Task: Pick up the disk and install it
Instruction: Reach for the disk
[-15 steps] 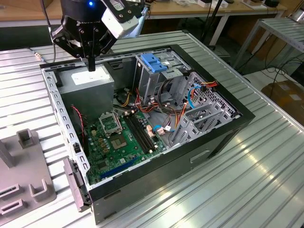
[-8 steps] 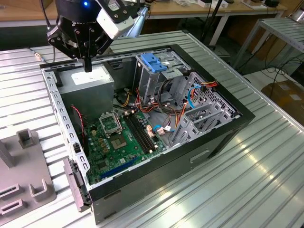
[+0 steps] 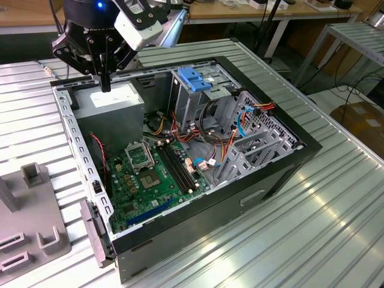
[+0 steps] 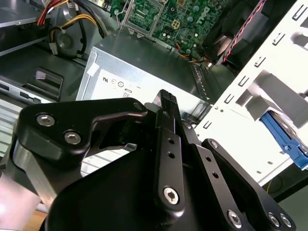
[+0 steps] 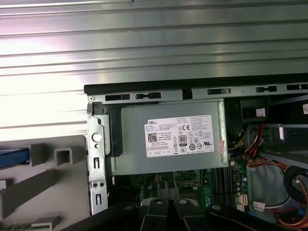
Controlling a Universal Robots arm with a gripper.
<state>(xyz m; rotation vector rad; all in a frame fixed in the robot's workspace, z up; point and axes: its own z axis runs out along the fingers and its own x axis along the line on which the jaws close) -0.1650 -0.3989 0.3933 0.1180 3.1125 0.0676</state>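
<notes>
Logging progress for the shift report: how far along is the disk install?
Done: nothing shows yet. In hand: the end effector, shut and empty, hangs above the power supply. Left: pickup and installation; the disk, judging by its blue frame, appears to lie on the grey fixture outside the case.

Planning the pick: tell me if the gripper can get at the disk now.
Probably yes: the gripper hangs over the power supply, while the disk lies outside the case in a grey holder, seemingly uncovered.
</notes>
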